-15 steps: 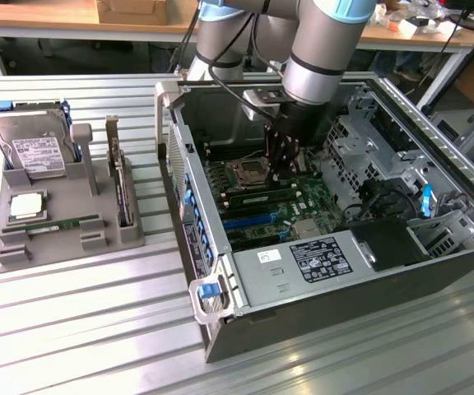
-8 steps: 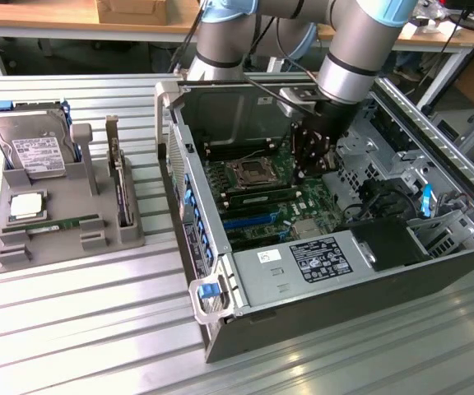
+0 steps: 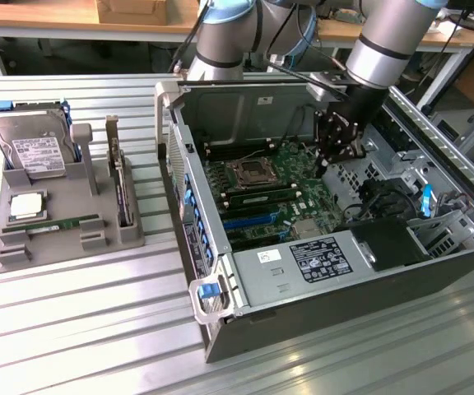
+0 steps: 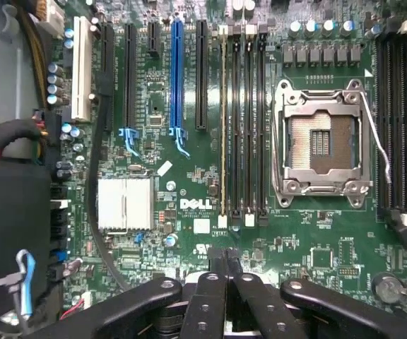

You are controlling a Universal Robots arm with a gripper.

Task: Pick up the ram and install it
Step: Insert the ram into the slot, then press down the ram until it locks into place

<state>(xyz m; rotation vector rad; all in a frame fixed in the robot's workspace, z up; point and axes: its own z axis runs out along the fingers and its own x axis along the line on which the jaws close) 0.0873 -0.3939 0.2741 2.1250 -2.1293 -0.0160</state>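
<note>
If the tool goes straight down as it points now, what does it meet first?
Probably the motherboard inside the computer case, near the memory slots. The shut tool hangs above it; depth is unclear.

Ribbed metal table point(image 3: 81, 321): grey parts tray point(image 3: 130, 234) and open computer case point(image 3: 245, 329) directly on it.

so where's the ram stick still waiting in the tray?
In the exterior view, the ram lies flat along the gray tray's near edge, at that view's left, just below the silver processor chip.
</note>
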